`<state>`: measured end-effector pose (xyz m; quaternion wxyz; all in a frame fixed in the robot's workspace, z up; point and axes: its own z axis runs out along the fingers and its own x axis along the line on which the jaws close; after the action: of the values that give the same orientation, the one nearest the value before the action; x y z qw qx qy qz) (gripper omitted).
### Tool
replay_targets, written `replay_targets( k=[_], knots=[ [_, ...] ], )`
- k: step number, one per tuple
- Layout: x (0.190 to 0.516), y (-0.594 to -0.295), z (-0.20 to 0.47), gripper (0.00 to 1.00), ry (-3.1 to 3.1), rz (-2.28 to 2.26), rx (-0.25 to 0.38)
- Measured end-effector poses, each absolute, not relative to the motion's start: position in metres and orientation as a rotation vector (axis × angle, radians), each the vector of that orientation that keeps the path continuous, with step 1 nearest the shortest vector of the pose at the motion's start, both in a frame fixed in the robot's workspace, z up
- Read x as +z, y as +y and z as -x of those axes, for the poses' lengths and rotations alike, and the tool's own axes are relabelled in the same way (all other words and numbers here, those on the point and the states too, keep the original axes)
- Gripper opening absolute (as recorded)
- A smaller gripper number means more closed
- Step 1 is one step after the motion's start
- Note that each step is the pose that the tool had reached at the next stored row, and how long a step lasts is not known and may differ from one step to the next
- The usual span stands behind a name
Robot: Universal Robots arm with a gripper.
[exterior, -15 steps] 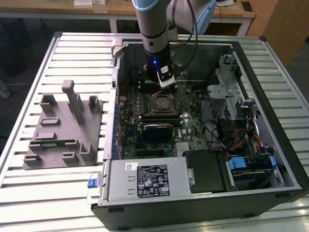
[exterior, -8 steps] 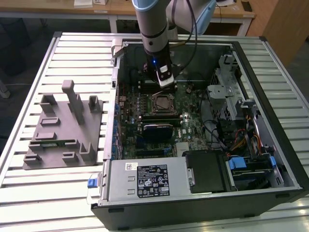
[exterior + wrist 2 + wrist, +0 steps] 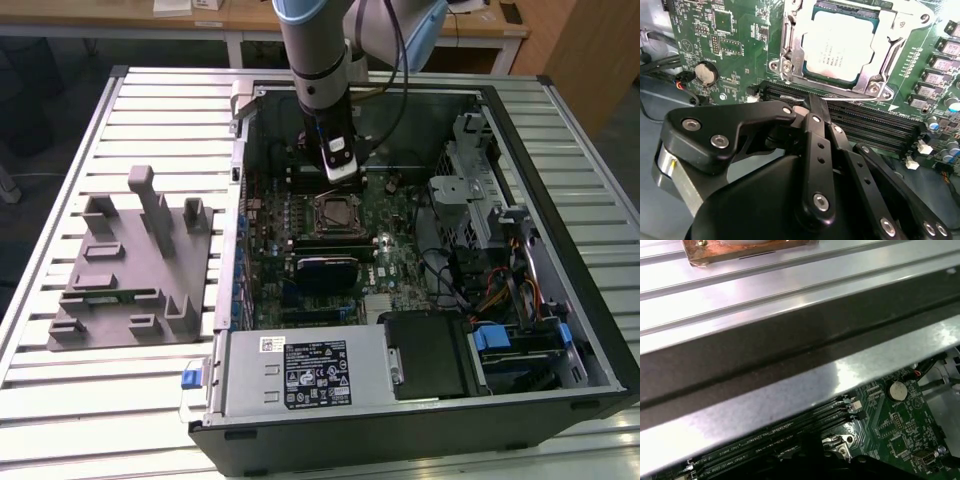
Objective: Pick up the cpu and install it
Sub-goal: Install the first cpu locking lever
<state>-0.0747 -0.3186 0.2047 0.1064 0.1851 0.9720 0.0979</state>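
Note:
The cpu (image 3: 840,47), a flat square chip with a pale silvery top, lies seated in the black metal-framed socket (image 3: 790,50) on the green motherboard. In the exterior view the socket (image 3: 335,212) sits in the middle of the open computer case, and the chip's top is a small pale square (image 3: 334,210) inside it. My gripper (image 3: 341,178) hangs just above the socket's far side. In the second wrist view its black fingers (image 3: 812,120) meet at the tips (image 3: 812,102) over the memory slots beside the socket, shut with nothing between them.
The open case (image 3: 480,95) lies on a slatted metal table (image 3: 150,110). A grey holder block (image 3: 130,265) with upright posts stands at the exterior view's left. Inside are memory slots (image 3: 865,125), a coin battery (image 3: 706,73), a power supply (image 3: 300,375), a drive cage (image 3: 470,195) and cables.

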Motion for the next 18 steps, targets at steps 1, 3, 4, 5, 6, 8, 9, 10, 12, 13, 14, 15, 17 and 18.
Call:
replay_targets(
  k=[1, 3, 4, 5, 6, 8, 9, 10, 12, 13, 14, 15, 17, 18],
  knots=[
    [0.2045, -0.3186, 0.0747, 0.11, 2.862, -0.546, 0.288],
    [0.2038, -0.3186, 0.0747, 0.11, 2.859, -0.56, 0.287],
    [0.2035, -0.3186, 0.0748, 0.11, 2.855, -0.574, 0.284],
    [0.2032, -0.3184, 0.0747, 0.11, 2.853, -0.584, 0.283],
    [0.203, -0.3179, 0.0747, 0.11, 2.851, -0.59, 0.282],
    [0.2027, -0.316, 0.0747, 0.11, 2.849, -0.595, 0.276],
    [0.2025, -0.3151, 0.0747, 0.11, 2.849, -0.596, 0.272],
    [0.2023, -0.3139, 0.0747, 0.11, 2.849, -0.595, 0.267],
    [0.2017, -0.3125, 0.0747, 0.11, 2.848, -0.594, 0.255],
    [0.2013, -0.3123, 0.0747, 0.11, 2.848, -0.593, 0.248],
    [0.201, -0.3123, 0.0747, 0.11, 2.848, -0.592, 0.241],
    [0.2006, -0.3122, 0.0747, 0.11, 2.847, -0.591, 0.233],
    [0.1997, -0.3122, 0.0747, 0.11, 2.847, -0.589, 0.218],
    [0.1994, -0.3122, 0.0747, 0.11, 2.847, -0.588, 0.215]
  ],
)
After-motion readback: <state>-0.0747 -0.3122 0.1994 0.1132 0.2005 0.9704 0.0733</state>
